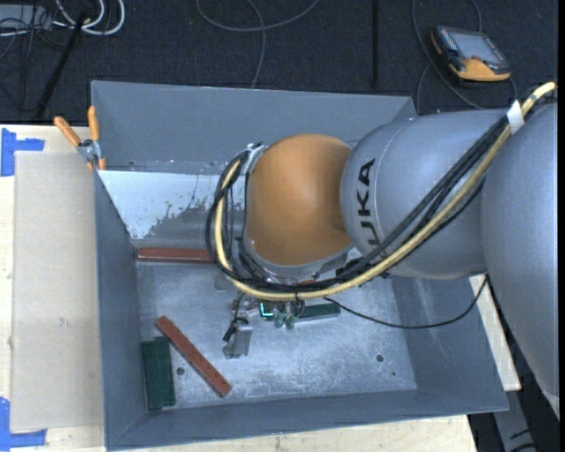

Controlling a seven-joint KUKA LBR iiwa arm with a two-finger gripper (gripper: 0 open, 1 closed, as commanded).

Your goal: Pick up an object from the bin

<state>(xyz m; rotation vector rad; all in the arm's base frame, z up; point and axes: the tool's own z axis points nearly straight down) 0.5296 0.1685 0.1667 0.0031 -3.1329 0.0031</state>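
Camera view, looking down: a grey metal bin [113, 281] fills the middle of the frame. The arm [433, 205] enters from the right, its orange cover [297, 201] over the bin's centre. Below the cover, the gripper [238, 335] hangs low over bare floor, lower centre; whether the claw is open or closed cannot be told, and nothing is seen in it. A slim green piece [318, 311] lies just right of it. A reddish-brown stick [193, 356] lies to its lower left, beside a dark green block [156, 375]. Another brown stick [172, 253] rests by the back wall.
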